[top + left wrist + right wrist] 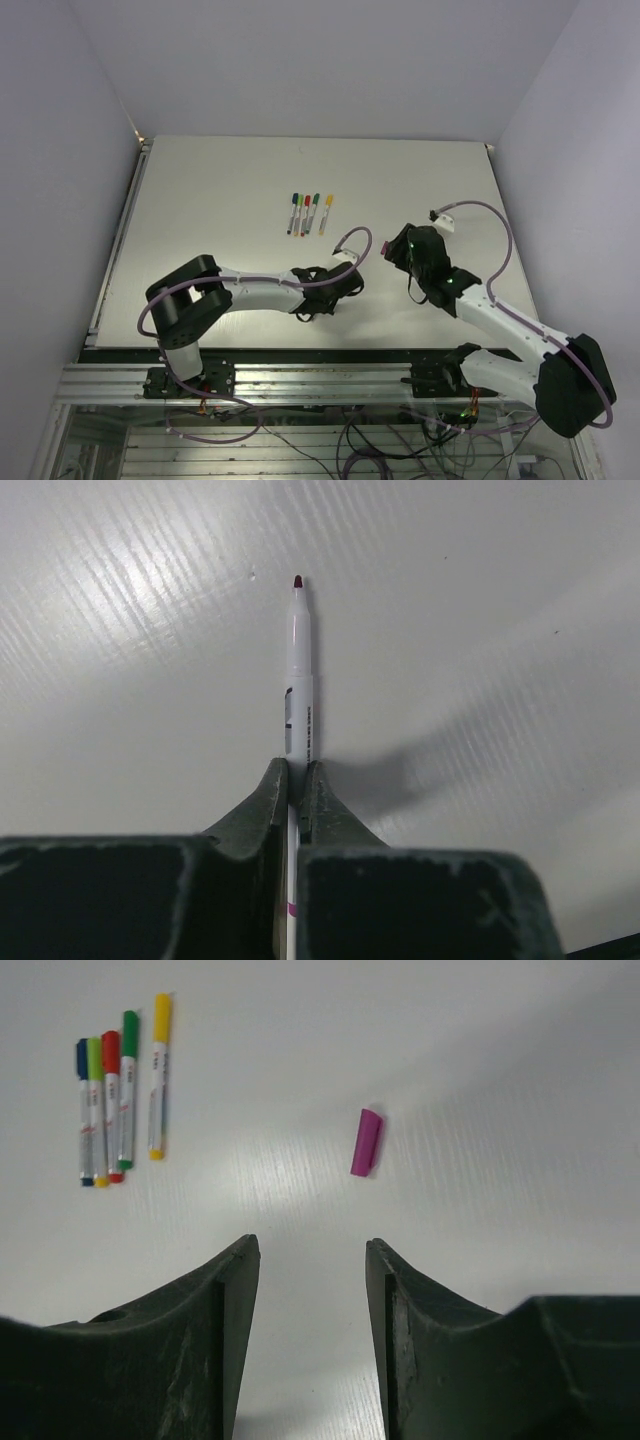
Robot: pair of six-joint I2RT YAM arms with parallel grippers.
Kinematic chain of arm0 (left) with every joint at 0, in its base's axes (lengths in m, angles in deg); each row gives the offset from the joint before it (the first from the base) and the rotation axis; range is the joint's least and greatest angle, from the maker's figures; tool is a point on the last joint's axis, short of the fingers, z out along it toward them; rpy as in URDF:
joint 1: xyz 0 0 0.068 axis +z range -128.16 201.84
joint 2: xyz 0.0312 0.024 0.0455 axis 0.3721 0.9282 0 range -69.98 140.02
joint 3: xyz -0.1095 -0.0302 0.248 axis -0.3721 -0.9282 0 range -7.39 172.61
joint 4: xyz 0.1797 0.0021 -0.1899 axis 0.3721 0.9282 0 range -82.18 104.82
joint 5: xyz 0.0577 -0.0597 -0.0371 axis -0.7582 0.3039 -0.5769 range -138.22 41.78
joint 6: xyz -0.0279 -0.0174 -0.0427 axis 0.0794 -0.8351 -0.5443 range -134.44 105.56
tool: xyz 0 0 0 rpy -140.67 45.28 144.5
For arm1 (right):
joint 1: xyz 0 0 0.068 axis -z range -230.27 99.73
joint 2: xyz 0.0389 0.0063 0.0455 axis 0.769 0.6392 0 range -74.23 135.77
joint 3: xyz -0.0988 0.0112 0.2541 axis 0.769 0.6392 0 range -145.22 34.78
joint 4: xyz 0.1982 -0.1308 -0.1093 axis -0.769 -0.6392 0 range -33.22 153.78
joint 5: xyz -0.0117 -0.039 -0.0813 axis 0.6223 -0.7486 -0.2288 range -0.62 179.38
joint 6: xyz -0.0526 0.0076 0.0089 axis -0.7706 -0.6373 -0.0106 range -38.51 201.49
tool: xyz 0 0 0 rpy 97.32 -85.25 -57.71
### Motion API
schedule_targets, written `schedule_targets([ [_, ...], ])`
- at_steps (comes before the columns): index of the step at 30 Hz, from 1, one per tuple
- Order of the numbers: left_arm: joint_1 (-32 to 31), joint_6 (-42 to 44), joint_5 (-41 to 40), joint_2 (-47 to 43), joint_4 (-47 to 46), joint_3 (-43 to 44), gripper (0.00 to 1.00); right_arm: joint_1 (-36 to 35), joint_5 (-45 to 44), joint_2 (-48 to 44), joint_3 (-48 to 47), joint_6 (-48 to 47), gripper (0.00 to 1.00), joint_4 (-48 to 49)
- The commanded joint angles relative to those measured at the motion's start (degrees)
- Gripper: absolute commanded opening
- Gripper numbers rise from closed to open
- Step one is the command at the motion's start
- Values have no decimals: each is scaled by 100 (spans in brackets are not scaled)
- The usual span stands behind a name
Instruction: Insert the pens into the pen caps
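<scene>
Surface: white table [220,200] is carrying everything | Row: five capped pens [118,1100] are lying side by side toward 10 o'clock in the right wrist view, caps pointing to 12 | Loose: purple cap [366,1142] is lying alone toward 1 o'clock, well apart from the row

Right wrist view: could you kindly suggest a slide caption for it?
Open right gripper faces a loose purple cap on the table, capped pens lined up at upper left.
</scene>
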Motion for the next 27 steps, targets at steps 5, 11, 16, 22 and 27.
schedule_targets([
  [5,26,-65,11,-224,473,-288,7,21,-291,1080,-930,-203,41,-749],
  [11,376,-53,432,-781,51,-502,7,41,-355,1956,-1461,-455,39,-790],
  [16,522,65,205,-1399,1,-544,7,92,-370,2745,-1823,-598,38,-753],
  [22,793,85,628,-1777,-248,-707,7,151,-366,3397,-2130,-666,38,-794],
  [27,952,40,975,-1804,-488,-912,7,381,-303,3681,-2221,-676,38,-733],
])
